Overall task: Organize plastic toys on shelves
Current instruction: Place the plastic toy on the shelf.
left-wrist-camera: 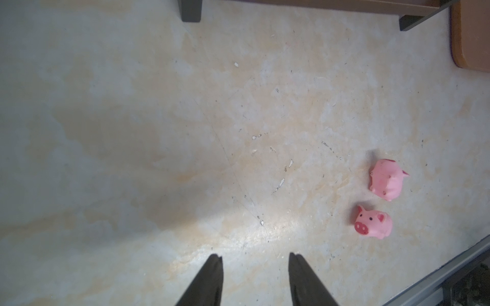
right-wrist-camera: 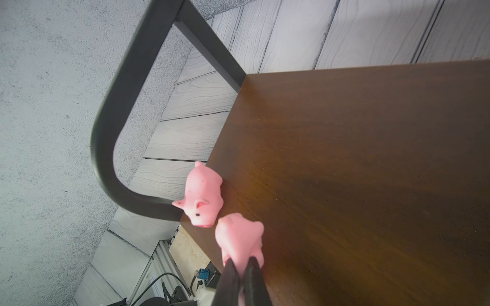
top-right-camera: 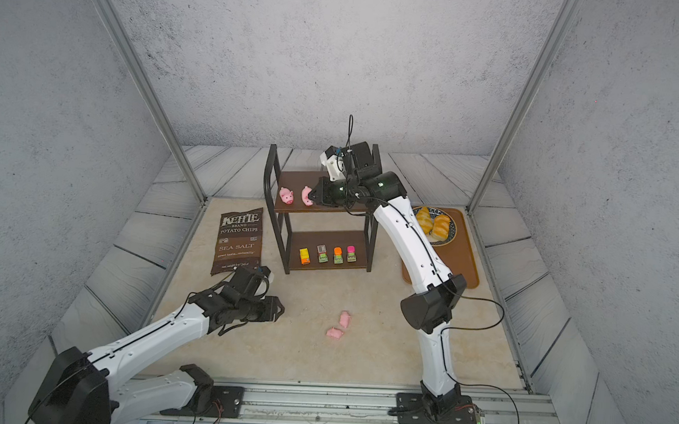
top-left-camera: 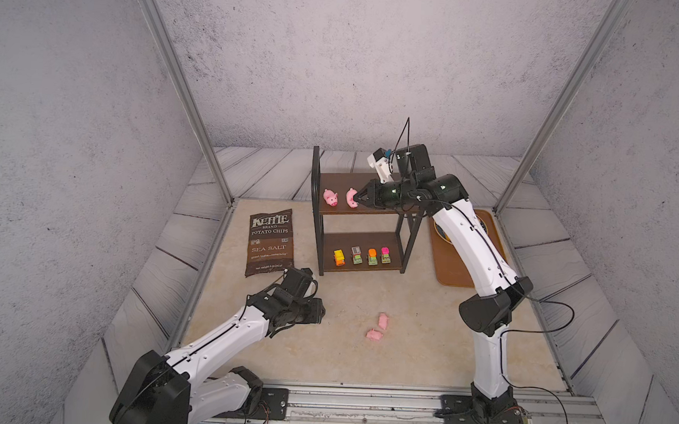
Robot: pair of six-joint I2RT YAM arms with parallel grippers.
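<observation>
— Why clamping the small pink plastic pig (right-wrist-camera: 238, 238) in the right gripper (right-wrist-camera: 241, 261) at the dark-brown wooden rack's (top-left-camera: 343, 181) top board?
— Lining it up at three o'clock of the twin pink pig (top-left-camera: 330, 197); hovering the left gripper (left-wrist-camera: 254, 255) half-open, empty.

light: bright, even, diffuse overhead | shadows: soft, faint | glare: pale sheen on beige marbled surface (left-wrist-camera: 275, 225), left wrist view | blur: dark fingers (left-wrist-camera: 209, 280) soft up close | edges: wide-angle stretch in both top views
</observation>
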